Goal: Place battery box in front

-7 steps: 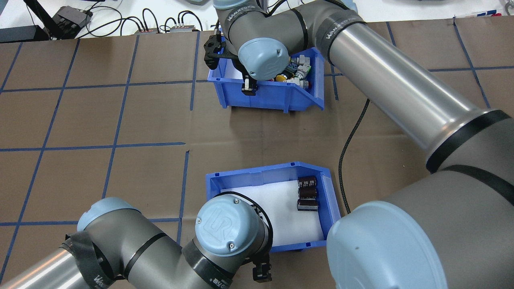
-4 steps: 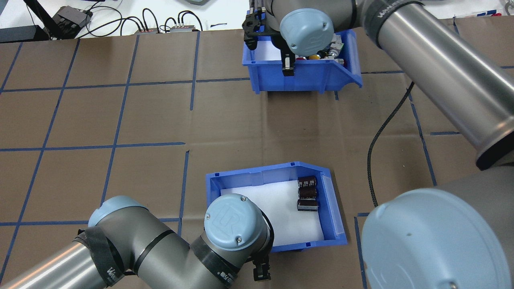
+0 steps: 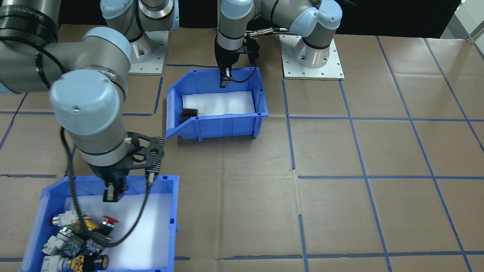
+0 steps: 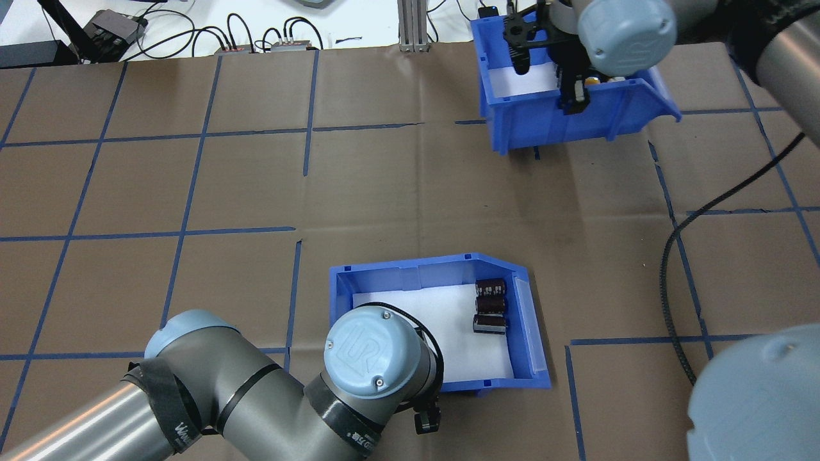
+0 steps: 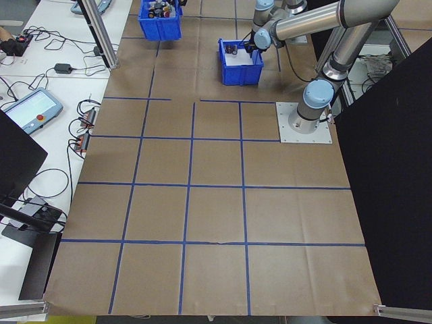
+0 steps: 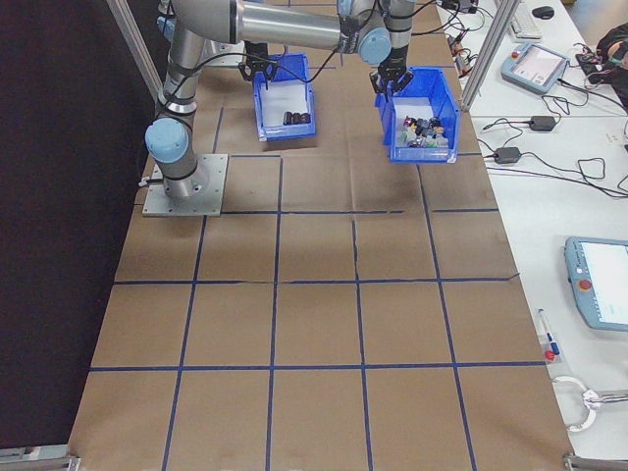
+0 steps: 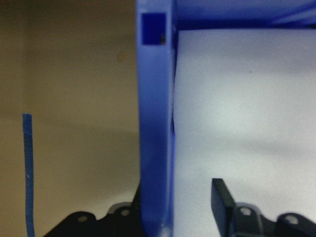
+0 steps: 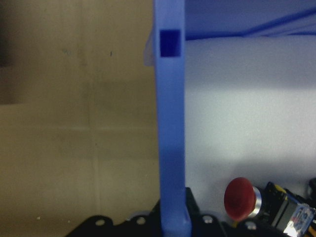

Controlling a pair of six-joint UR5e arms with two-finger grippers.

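Your left end effector [image 3: 224, 81] straddles the near wall of the battery box [image 4: 442, 384], one finger [image 7: 223, 200] inside on the foam, the other outside; it looks to be still closing on that wall, though the wrist view is blurred. The box sits on the surface close to the robot, three cells [image 4: 490, 305] by its slanted side. It should be light and stiff; the thin wall is a fair hold, but tilt could roll the cells. Farther off, your right end effector [image 3: 113, 192] grips the switch bin [image 4: 551, 118].
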